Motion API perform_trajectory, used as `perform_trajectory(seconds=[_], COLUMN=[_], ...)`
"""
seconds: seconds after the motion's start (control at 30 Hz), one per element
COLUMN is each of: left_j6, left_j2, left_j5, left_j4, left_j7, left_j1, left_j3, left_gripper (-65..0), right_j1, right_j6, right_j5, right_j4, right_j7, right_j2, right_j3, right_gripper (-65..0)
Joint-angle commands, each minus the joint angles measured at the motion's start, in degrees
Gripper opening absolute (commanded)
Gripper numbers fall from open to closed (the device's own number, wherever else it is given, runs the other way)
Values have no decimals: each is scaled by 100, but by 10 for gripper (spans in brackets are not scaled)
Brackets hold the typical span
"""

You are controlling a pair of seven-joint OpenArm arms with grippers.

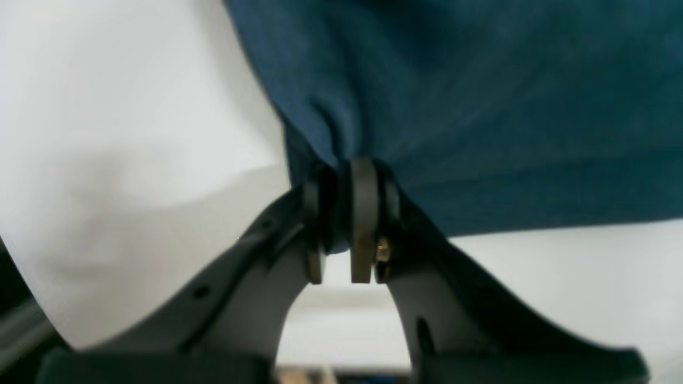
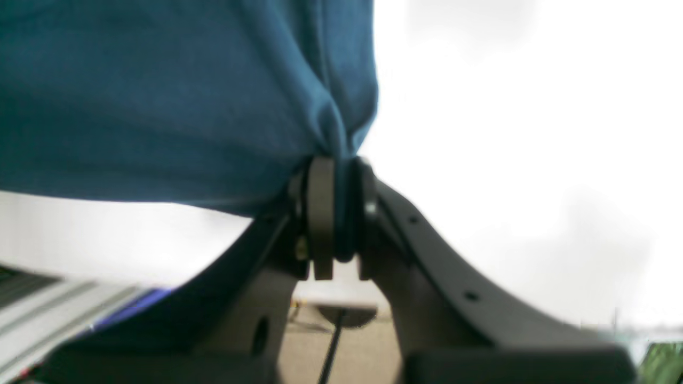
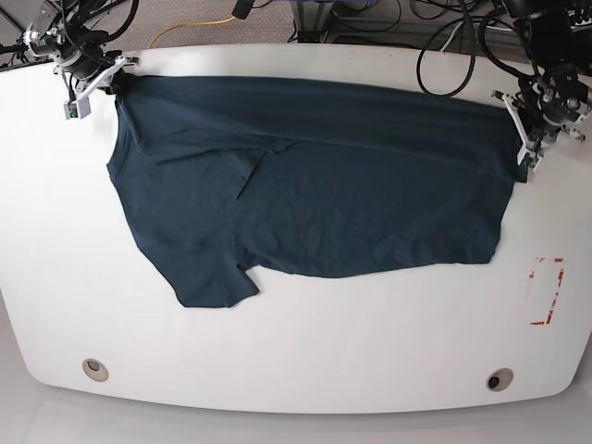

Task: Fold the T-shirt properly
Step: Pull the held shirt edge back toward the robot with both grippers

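The T-shirt (image 3: 314, 185) lies spread across the far half of the white table (image 3: 305, 351), one sleeve reaching nearward at left. The left gripper (image 1: 347, 224) pinches its far-right corner; the right gripper (image 2: 336, 213) clamps its far-left corner

Base view overhead, far, whole table (image 3: 305, 370). 2 wrist views close behind each tool, sharing T-shirt (image 3: 314, 194).

White table (image 3: 305, 342), red markings (image 3: 548, 291)
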Motion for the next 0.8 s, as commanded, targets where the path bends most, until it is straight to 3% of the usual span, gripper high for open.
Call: perform_trajectory(seconds=[0.0,0.27,0.63,0.73,0.77], left_j6=[27,27,27,27,27], left_j2=[6,23,6,6,6], left_j5=[170,170,170,170,170], left_j4=[293,504,495,504,513], left_j7=[196,205,205,205,205], left_j1=[215,821,962,962,962], left_j3=[-119,-163,-128,-119,-119], left_gripper=[-565,-550,-542,-461,-411], right_j1=[-101,-435,-567,-584,-584], right_j6=[-12,-12,-12,-12,-12], right_j5=[-66,-66,-66,-30,-30], right_j4=[235,631,622,631,640], right_j7=[24,24,15,15,15], right_j2=[108,108,179,179,179], right_j3=[48,48,48,48,57], right_gripper=[-610,-609,-601,-503,-442])
